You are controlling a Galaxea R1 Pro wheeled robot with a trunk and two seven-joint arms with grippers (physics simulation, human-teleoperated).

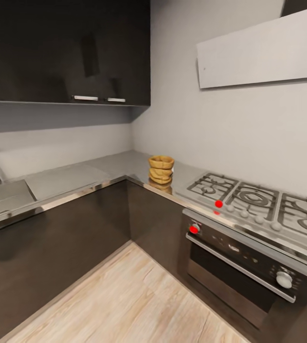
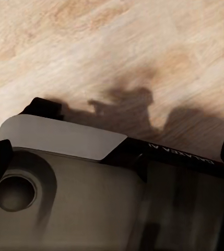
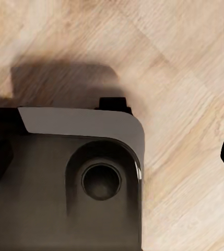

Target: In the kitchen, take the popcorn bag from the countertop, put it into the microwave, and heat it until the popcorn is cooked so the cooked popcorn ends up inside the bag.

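On the countertop (image 1: 125,164) at 12 o'clock, the popcorn bag (image 1: 161,169) is seen beside the gas hob (image 1: 260,202); wrist views give wood floor (image 2: 112,52), robot base (image 3: 65,178); jaw state cannot be told.

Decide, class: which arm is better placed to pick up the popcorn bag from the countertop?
Neither yet, though probably the right: the popcorn bag sits on the countertop slightly right of centre in the head view, while both wrist cameras face the wood floor.

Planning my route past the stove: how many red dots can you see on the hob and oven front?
2: one red dot at the hob's front edge, one on the oven's left knob. More could sit beyond the frame's right edge.
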